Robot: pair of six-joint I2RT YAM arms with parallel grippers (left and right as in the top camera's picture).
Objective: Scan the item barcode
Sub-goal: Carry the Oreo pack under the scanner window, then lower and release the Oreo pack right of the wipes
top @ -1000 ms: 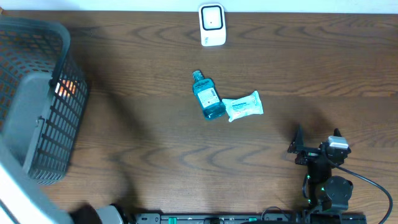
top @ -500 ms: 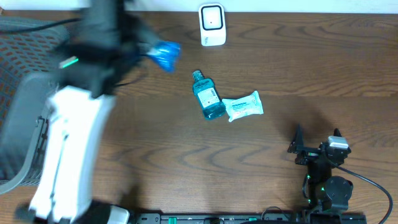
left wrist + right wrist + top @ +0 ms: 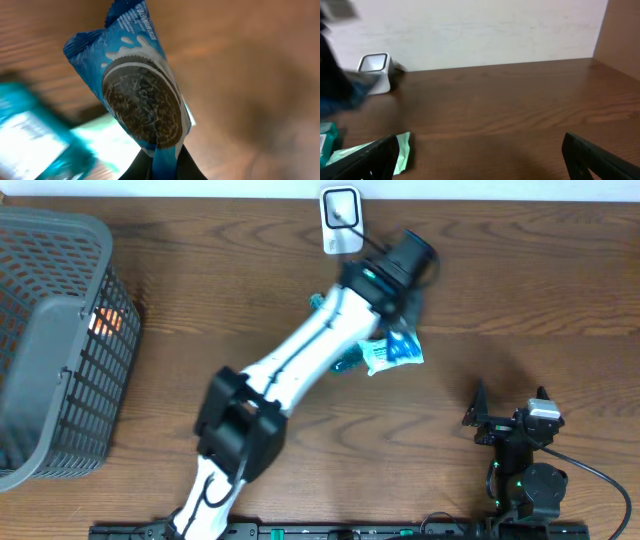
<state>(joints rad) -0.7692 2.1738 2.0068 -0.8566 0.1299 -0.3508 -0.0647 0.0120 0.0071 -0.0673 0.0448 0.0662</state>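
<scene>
Clearly, left gripper [image 3: 164,156] pinches a cookie packet [image 3: 137,85], barely visible overhead.

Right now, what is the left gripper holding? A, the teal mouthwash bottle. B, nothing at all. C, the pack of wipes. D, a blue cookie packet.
D: in the left wrist view the left gripper is shut on the bottom edge of the blue cookie packet, and the pack of wipes lies on the table.
</scene>
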